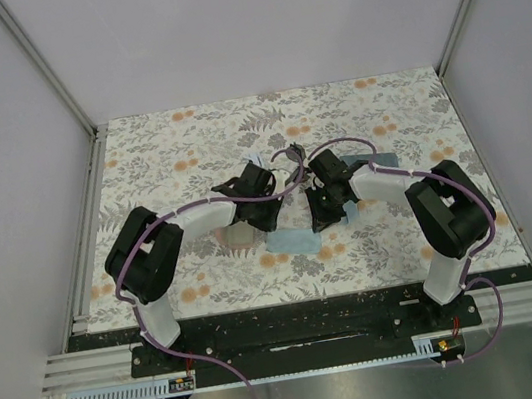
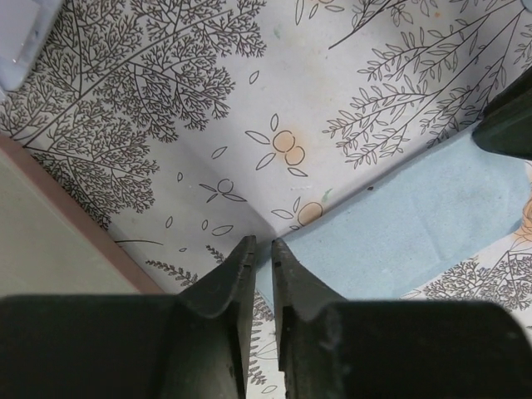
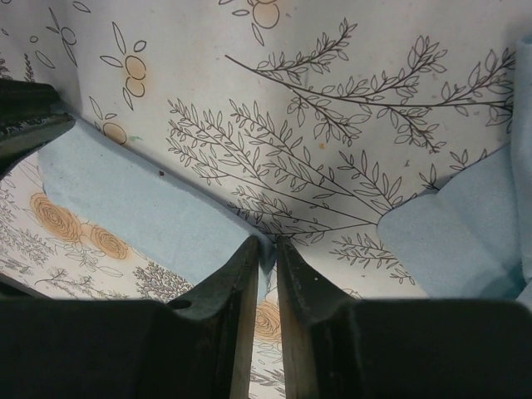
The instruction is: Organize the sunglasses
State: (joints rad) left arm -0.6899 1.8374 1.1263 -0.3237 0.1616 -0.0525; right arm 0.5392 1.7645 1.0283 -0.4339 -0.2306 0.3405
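Top external: sunglasses, probably the small dark shape at upper centre of the mat, though it is too small to confirm. The white pair cannot be picked out. Neither pair shows in the wrist views and neither is held.

Item: cloth, light blue, lying flat at centre frame between the two arms.

Item: left gripper, jaws all but closed, right by a corner of the cloth at lower centre of the left wrist view.

Item: right gripper, jaws likewise nearly closed on another corner of the cloth.

Item: second cloth, rumpled, at the right of the right wrist view, near the right gripper.

Item: case, pink-rimmed, at lower left of the left wrist view, just beside the left gripper.

Handling note: the step appears to be moving or spreading the cloth. It would go best with both arms raised together and the tension even, so neither corner slips. The path should stay clear of the case and the second cloth.
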